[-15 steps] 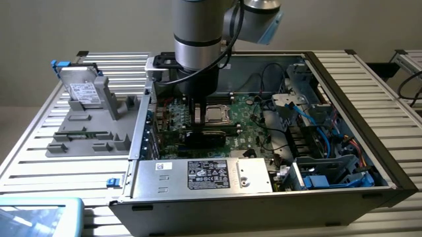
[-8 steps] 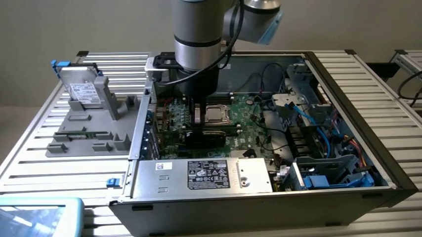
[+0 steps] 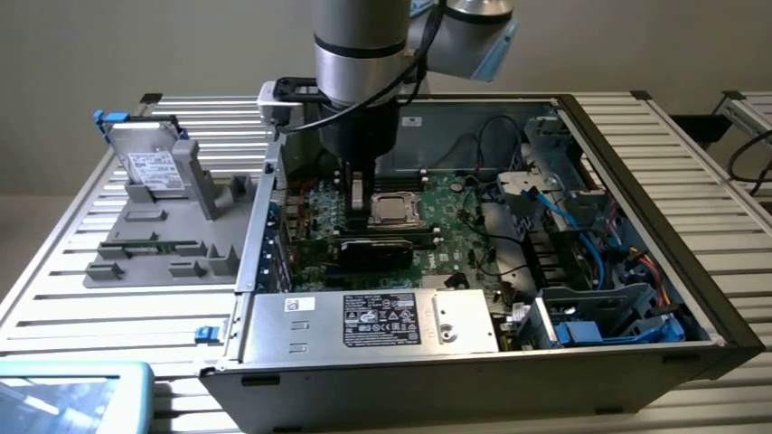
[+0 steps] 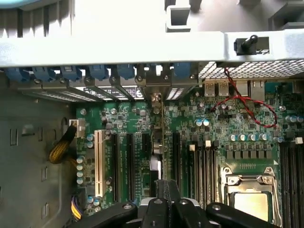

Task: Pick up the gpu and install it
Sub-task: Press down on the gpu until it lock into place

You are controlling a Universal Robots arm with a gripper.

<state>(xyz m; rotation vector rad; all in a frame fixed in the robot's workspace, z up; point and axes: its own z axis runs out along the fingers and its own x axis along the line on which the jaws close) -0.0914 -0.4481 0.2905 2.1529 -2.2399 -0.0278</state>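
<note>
Over the motherboard [image 4: 142, 142], at twelve o'clock from the power supply [image 3: 380, 321], my hand [image 4: 164, 190] pinched the gpu [image 4: 163, 137] edge-on above its slot; slight tilt risked missing it.

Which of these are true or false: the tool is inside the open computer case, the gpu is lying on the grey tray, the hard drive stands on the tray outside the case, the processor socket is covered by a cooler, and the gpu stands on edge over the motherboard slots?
1. The tool is down inside the open computer case. True.
2. The gpu lies on the grey tray. False: it is inside the case, held in the tool.
3. The hard drive stands on the tray, outside the case. True.
4. The processor socket is covered by a cooler. False: it is bare, its metal frame showing.
5. The gpu stands on edge over the motherboard slots. True.
</note>
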